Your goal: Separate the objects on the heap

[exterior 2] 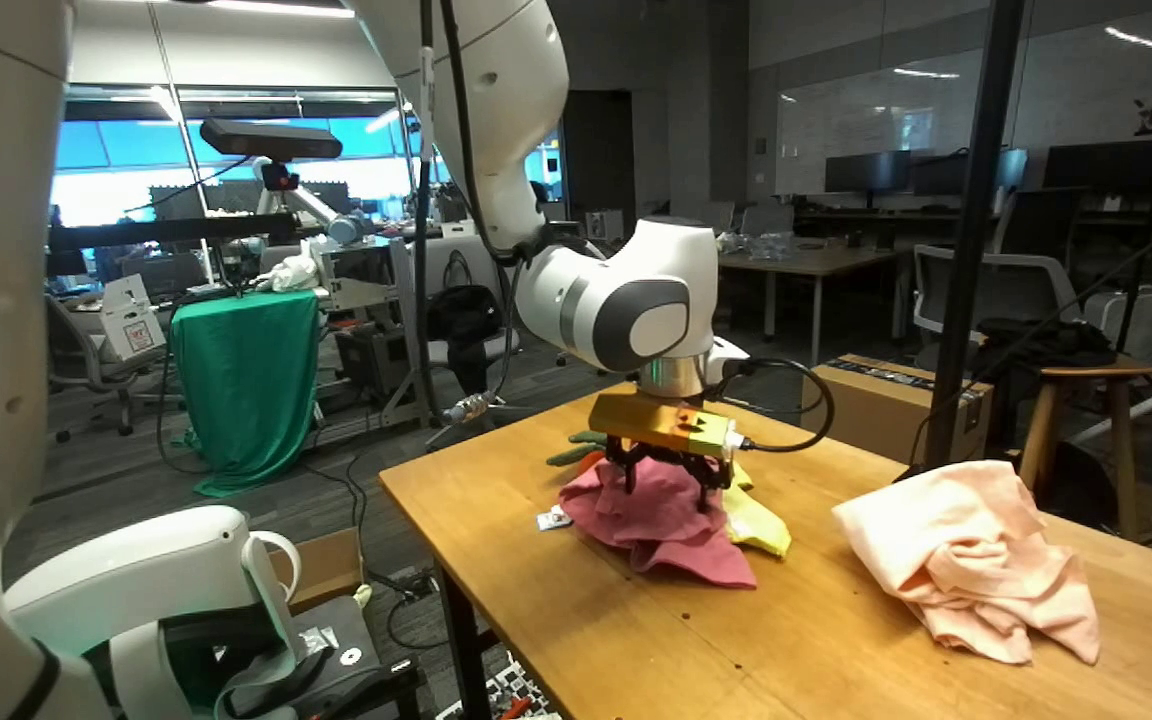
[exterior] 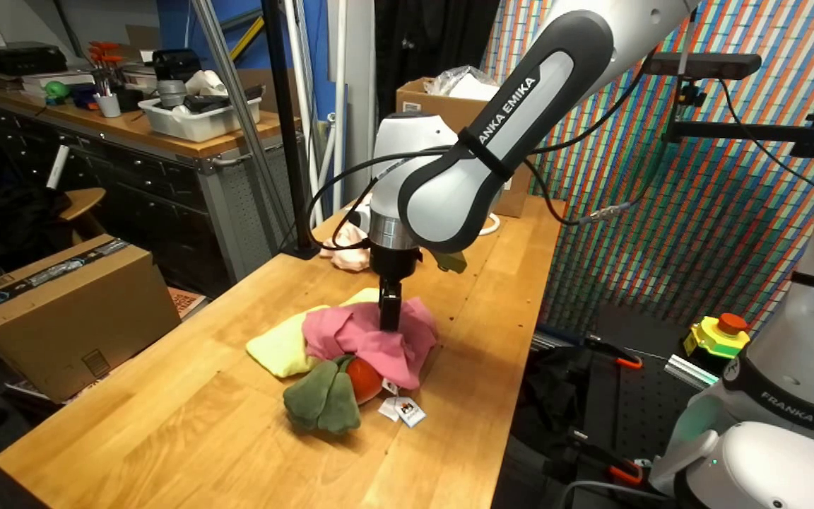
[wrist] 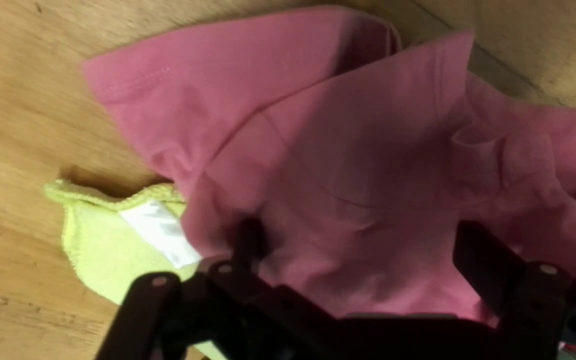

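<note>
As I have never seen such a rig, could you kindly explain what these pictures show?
The machine is a robot arm, ending in a two-fingered gripper. Two pictures are taken from outside the robot; the close-up comes from the wrist, looking down past the gripper. On the wooden table lies a heap to be separated: a pink cloth partly covering a yellow cloth, with a green object and a red object beside them. A peach cloth lies apart. Nothing appears to be held: the gripper stands open over the pink cloth; whether it touches, I cannot tell.
</note>
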`<state>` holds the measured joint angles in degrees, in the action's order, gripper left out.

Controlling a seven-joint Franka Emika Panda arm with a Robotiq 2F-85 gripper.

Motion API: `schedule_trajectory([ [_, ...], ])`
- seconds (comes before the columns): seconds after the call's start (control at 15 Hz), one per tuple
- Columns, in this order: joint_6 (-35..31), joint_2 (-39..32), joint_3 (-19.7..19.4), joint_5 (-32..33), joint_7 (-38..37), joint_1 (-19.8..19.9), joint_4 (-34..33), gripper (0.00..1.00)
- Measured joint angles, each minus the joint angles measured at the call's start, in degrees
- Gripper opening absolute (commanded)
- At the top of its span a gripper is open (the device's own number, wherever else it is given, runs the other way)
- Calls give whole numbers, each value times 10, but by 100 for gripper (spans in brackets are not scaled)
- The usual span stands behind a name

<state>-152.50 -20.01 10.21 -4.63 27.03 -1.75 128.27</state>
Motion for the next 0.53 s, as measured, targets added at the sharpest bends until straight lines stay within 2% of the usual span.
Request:
schedule_trajectory([
  [0.07,0,-2,0,3,0,0,0,75],
  [0.53,0,-6,0,11,0,3,0,20],
])
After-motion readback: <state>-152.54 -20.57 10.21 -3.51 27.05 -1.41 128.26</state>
